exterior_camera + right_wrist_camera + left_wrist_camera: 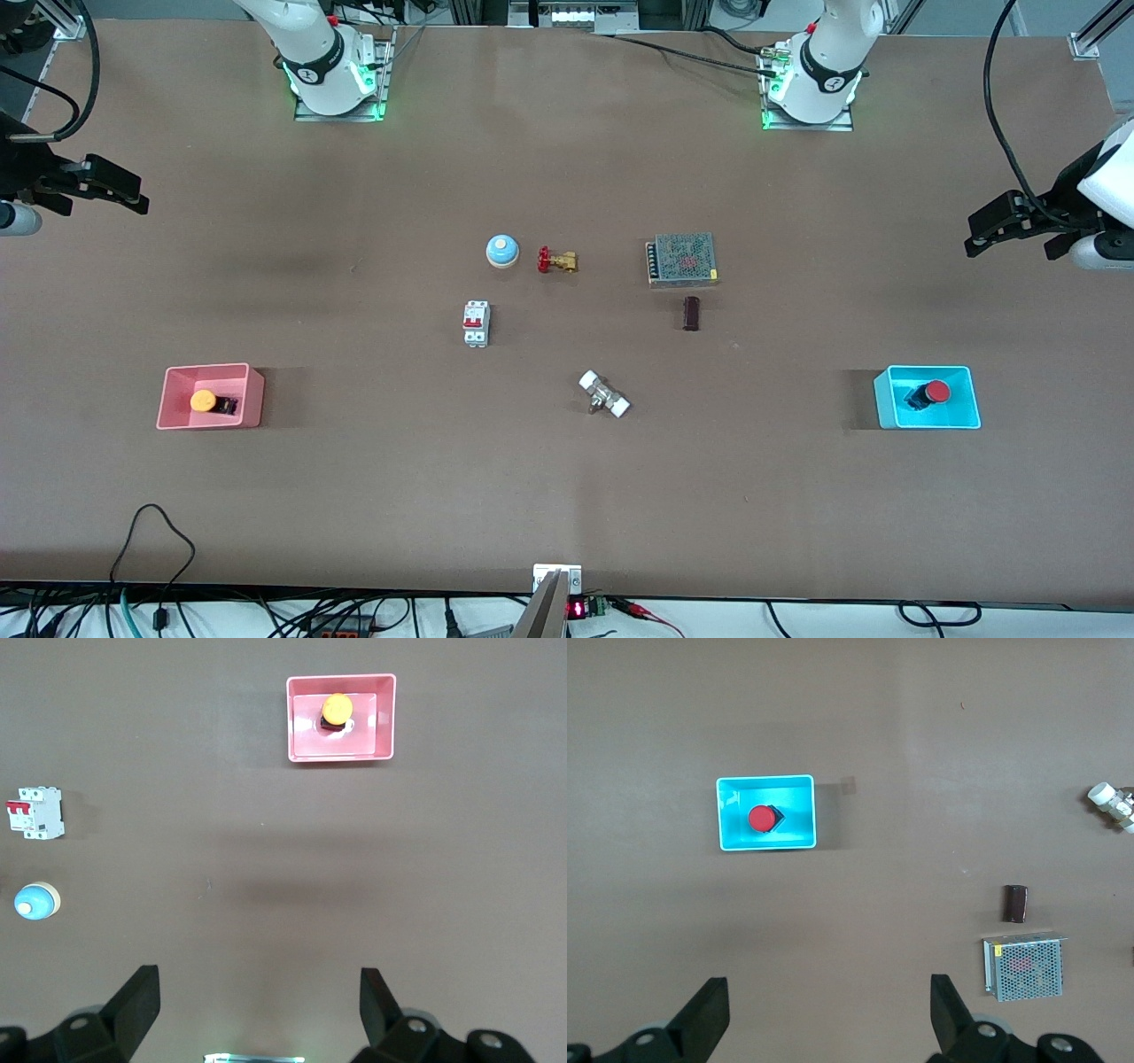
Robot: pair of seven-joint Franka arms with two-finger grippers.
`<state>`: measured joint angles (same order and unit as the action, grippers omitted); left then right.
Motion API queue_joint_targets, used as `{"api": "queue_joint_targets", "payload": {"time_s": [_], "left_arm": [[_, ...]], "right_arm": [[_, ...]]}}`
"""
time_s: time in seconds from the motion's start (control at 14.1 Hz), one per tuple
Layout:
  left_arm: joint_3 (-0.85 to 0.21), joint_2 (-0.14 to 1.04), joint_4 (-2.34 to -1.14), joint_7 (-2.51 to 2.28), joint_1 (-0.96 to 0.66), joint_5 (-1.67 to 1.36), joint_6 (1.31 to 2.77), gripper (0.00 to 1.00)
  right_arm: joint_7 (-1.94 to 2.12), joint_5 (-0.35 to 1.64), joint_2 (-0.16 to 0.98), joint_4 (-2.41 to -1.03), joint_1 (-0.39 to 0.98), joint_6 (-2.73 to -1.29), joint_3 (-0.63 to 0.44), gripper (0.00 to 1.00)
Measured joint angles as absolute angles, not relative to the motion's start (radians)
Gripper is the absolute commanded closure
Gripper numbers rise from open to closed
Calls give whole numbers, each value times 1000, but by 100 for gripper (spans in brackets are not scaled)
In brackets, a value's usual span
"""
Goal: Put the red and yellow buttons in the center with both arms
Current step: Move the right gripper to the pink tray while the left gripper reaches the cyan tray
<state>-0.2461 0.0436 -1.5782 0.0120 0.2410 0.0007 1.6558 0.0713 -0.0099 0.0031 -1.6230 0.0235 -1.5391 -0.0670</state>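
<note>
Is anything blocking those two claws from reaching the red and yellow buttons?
Nothing visible. The left gripper is open above bare table near the red button in the cyan tray; the right gripper likewise near the yellow button in the pink tray.

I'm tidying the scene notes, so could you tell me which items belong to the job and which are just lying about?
Job: red button in cyan tray; yellow button in pink tray; left gripper, right gripper, both open.

Lying about: bell, brass valve, breaker, power supply.

Wide bare tabletop point(354, 496) around the pink tray point(209, 420) and cyan tray point(928, 421). Crowding the middle: bell point(502, 251), brass valve point(557, 260), breaker point(477, 323), meshed box point(681, 259), dark cylinder point(692, 313), white-ended fitting point(604, 394). Open gaps between them.
</note>
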Motion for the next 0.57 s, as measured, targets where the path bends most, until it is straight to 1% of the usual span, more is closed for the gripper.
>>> {"api": "queue_joint_targets", "payload": {"time_s": [0.42, 0.57], "left_arm": [[-246, 44, -1580, 12, 241, 1, 1656, 0], [-245, 48, -1587, 12, 244, 1, 1657, 0]], "right_arm": [[71, -10, 4, -1626, 17, -1536, -67, 0], [71, -14, 23, -1635, 10, -1566, -67, 0]]}}
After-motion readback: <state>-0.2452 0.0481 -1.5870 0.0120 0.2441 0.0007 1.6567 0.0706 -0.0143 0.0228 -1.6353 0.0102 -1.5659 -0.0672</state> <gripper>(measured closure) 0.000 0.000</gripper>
